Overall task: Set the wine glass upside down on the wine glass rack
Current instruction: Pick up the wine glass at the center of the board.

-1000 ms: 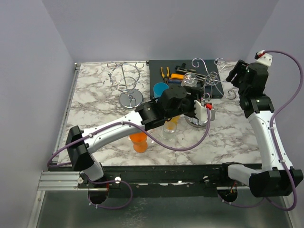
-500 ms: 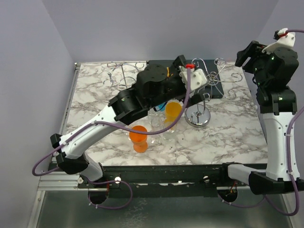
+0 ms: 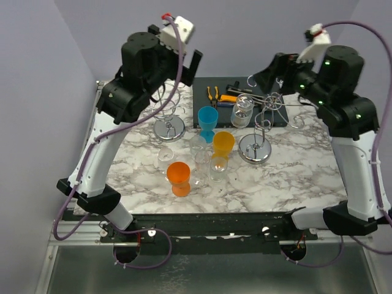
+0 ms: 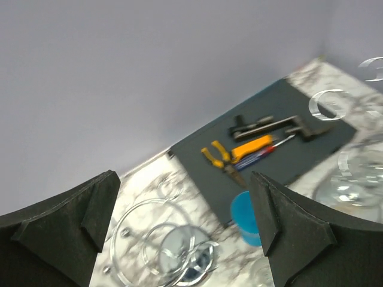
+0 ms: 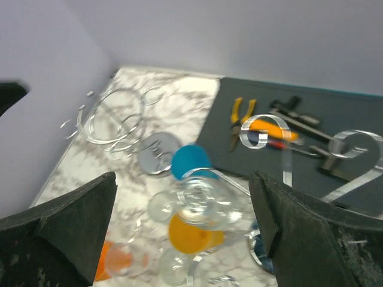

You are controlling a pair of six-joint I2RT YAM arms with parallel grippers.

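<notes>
Both left fingers (image 4: 60,224) and right fingers (image 5: 302,224) gape empty over marble table (image 3: 294,177) amid lavender walls (image 3: 245,37).

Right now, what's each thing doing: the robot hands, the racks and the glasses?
Left gripper: open, empty.
Right gripper: open, empty.
Clear wine glass: hanging upside down on the right silver wire rack.
Left silver wire rack: standing upright.
Blue plastic goblet: standing upright.

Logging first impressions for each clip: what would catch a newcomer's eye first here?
The left hand and right hand are raised high, both open and empty. Below them, a clear glass hangs from the right rack. Near its base, a blue glass, a yellow glass and an orange glass stand out brightly.
</notes>
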